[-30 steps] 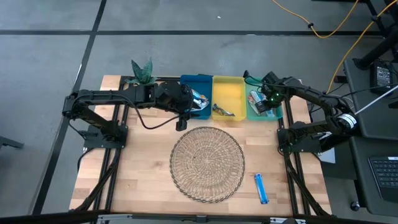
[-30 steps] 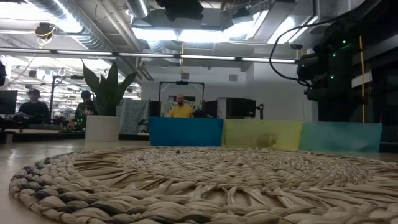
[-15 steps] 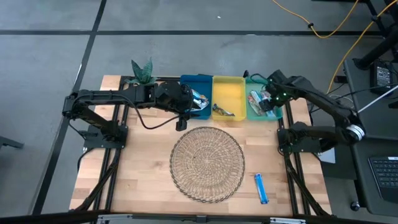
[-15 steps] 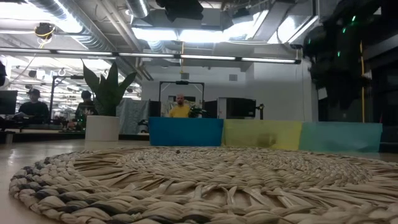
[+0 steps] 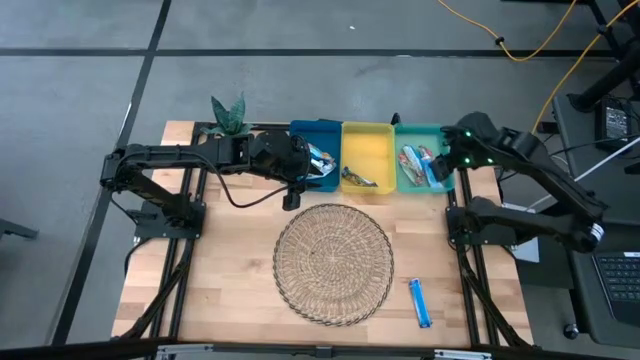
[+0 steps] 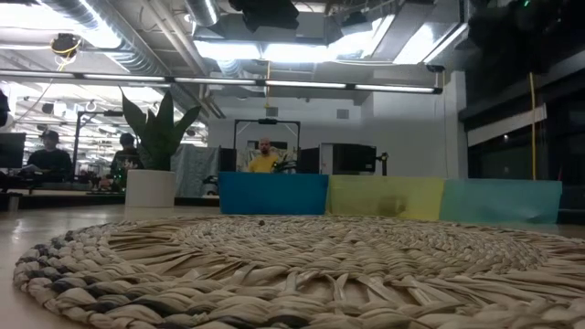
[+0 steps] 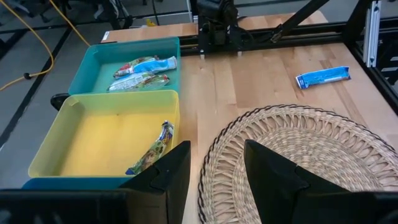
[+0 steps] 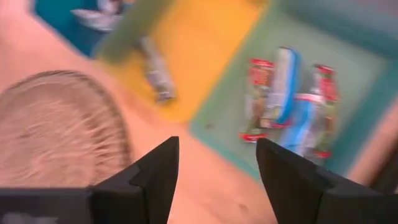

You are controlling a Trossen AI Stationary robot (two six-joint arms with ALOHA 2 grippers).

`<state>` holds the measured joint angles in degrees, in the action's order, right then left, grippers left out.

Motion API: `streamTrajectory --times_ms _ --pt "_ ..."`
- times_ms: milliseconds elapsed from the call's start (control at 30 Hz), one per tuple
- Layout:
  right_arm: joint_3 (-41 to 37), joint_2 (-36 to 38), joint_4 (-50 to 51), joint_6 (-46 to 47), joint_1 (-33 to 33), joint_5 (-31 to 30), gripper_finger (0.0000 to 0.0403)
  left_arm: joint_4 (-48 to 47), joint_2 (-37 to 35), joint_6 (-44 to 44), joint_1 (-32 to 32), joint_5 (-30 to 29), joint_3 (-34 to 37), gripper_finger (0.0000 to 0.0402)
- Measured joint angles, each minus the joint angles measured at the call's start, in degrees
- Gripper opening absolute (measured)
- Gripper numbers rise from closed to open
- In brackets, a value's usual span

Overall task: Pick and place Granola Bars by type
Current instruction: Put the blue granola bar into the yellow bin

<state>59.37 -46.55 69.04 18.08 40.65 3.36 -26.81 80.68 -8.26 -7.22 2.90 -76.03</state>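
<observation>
Granola bars (image 5: 420, 165) are seen in the teal tray (image 5: 421, 131); one blue bar (image 5: 420, 303) lies on the surface. The right hand (image 5: 452, 168) is held open beside the tray, empty; the left hand (image 5: 292, 195) is open.

Both arms dark, nearly black, made of thick round joints w/ long straight links. Left arm (image 5: 190, 158) has a black cable looping under it. Right arm (image 5: 530, 175) shows small green lights near the wrist & a white ring mark by its elbow. Fingers (image 7: 168, 171) are dark, flat, wedge-shaped w/ slanted tips. Right arm's fingers (image 8: 152, 171) look the same.
</observation>
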Motion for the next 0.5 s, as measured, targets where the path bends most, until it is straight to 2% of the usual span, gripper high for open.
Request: streamTrajectory --times_ms 267,500 --pt "0.6 5.7 0.8 10.1 -13.2 7.6 0.0215 -0.6 0.0 0.0 0.0 0.0 0.0 0.0143" --pt "0.6 6.6 0.8 20.2 -26.0 8.3 0.0215 -2.1 0.0 0.0 0.0 -0.1 0.0 0.0143"
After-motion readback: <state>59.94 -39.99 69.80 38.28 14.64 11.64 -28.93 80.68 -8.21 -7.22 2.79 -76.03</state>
